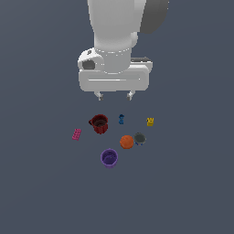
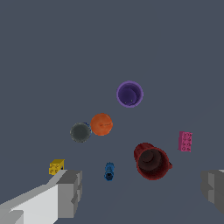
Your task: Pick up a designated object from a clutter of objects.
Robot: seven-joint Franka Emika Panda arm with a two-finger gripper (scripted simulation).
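Gripper hangs above the desk, jaws wide apart, nothing between them. Fingers frame the clutter in the wrist view. Can, dark top, stands upright on the desk touching or just beside the orange ball. Purple cup near the ball. Dark red mug, small blue piece and yellow piece lie below the gripper. Pink brick sits apart, beyond the mug. No desk edges in view.
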